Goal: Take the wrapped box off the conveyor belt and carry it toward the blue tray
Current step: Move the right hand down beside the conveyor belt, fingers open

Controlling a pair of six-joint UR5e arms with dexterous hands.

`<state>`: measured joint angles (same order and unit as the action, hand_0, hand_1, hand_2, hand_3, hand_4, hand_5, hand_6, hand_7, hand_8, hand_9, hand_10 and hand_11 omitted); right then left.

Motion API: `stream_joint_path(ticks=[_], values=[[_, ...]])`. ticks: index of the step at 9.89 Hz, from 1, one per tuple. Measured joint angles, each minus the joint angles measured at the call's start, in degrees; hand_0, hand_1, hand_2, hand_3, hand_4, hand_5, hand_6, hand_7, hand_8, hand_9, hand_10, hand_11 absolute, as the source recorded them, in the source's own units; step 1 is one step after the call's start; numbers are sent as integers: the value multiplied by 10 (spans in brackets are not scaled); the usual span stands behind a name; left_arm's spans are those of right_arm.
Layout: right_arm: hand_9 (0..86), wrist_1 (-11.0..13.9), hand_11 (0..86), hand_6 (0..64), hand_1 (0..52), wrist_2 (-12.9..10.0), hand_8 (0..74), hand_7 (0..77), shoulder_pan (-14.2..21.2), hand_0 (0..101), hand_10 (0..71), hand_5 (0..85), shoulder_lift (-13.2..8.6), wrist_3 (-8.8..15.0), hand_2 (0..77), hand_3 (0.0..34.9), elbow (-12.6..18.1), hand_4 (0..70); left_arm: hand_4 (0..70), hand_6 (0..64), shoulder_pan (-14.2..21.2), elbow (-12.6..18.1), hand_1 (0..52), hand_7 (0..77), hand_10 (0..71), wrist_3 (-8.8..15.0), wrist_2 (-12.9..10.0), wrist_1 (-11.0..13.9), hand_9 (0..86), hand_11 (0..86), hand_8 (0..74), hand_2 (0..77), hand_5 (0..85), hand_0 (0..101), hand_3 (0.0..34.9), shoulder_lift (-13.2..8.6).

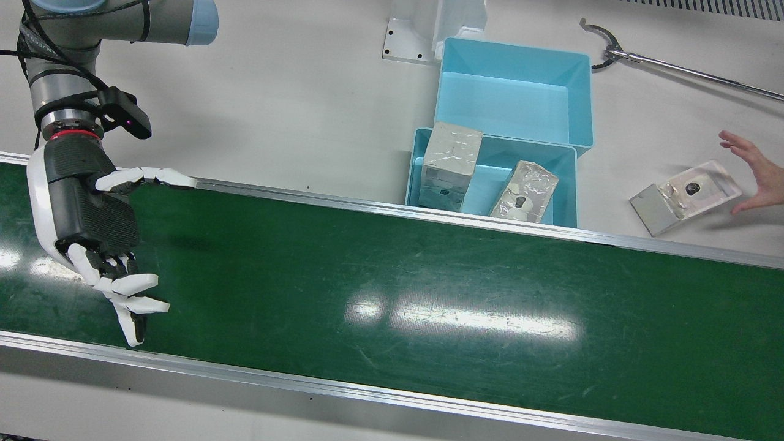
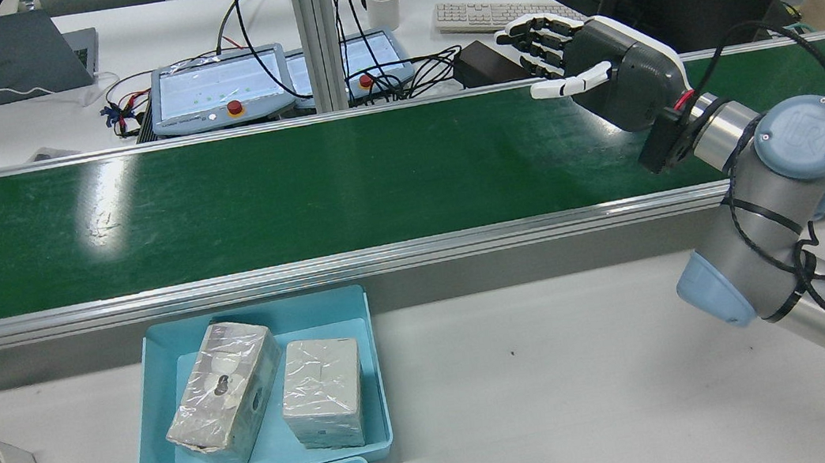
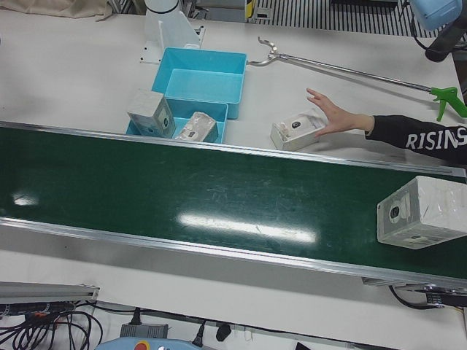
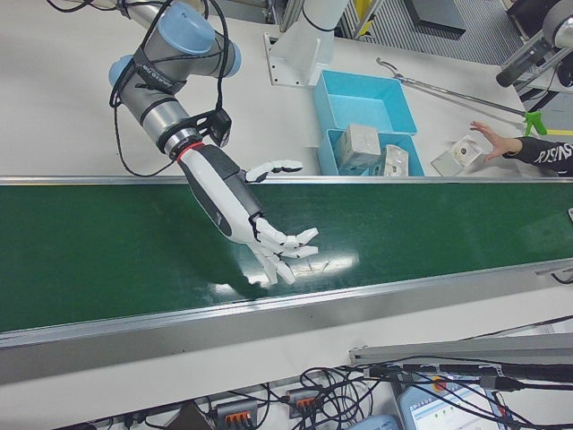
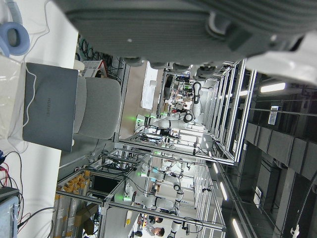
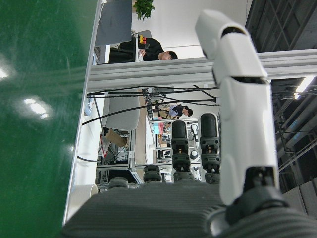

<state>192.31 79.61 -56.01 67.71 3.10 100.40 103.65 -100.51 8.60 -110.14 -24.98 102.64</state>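
Now right hand (image 1: 92,226) hovers over conveyor belt (image 1: 392,288), palm sideways, fingers spread, empty; left hand state unclear.

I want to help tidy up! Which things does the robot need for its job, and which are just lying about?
For the job: wrapped box on the conveyor belt; right hand, open; blue tray.
Lying about: grabber stick; mug; laptop; keyboard.
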Motion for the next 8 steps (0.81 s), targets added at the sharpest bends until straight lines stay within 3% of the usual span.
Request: stream_joint_path(ticks=[2, 3, 4, 8], values=[[65, 16, 16, 44, 191, -2, 16, 251, 0, 505, 0, 355, 6, 4, 235, 97, 1, 142, 0, 0, 0, 0, 0, 0, 5, 0, 0, 0, 0, 0, 0, 11, 11, 0, 0, 0], [65, 17, 16, 44, 196, -2, 16, 218, 0, 506, 0, 344, 7, 4, 235, 100, 2, 98, 0, 5, 0, 0, 0, 0, 5, 0, 0, 0, 0, 0, 0, 11, 11, 0, 0, 0], [65, 16, 16, 44, 196, -3, 16, 218, -1, 506, 0, 344, 8, 3, 235, 100, 3, 98, 0, 5, 0, 0, 0, 5, 5, 0, 0, 0, 0, 0, 0, 5, 11, 0, 0, 0], [60, -13, 16, 22, 142, -2, 5, 175, 0, 490, 0, 311, 14, 2, 169, 94, 4, 82, 0, 5, 0, 0, 0, 5, 5, 0, 0, 0, 0, 0, 0, 5, 11, 0, 0, 0]])
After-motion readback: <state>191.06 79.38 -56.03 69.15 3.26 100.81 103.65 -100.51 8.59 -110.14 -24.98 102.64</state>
